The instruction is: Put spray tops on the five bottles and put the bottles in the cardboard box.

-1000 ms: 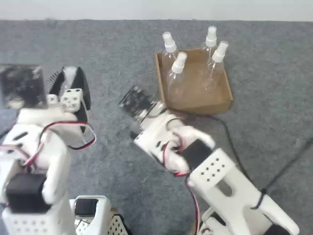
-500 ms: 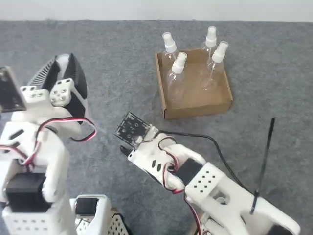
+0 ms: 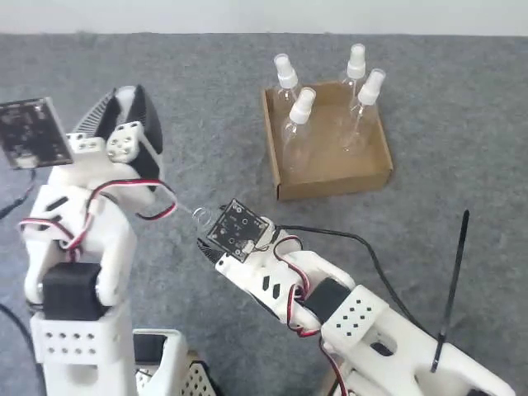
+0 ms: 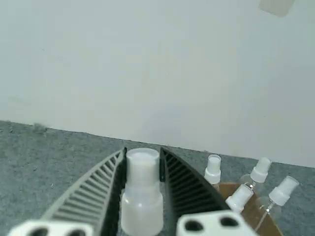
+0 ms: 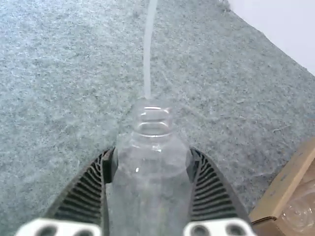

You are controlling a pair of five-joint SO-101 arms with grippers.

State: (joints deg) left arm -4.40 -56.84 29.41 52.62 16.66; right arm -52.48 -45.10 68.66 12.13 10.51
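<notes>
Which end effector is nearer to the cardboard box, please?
Right. The right end effector sits diagonally before the cardboard box; the left end effector is farther off sideways.

A grey carpet (image 3: 190, 82) with a short, fuzzy nap covers the table from edge to edge. At the far side it meets a plain, pale wall (image 4: 147, 64) in a straight line, and a few small tufts (image 4: 40, 129) stand up along that seam. The wall is smooth, greyish white and softly, evenly lit. High on it sits a small pale block (image 4: 276, 6), cut off by the frame's edge.
</notes>
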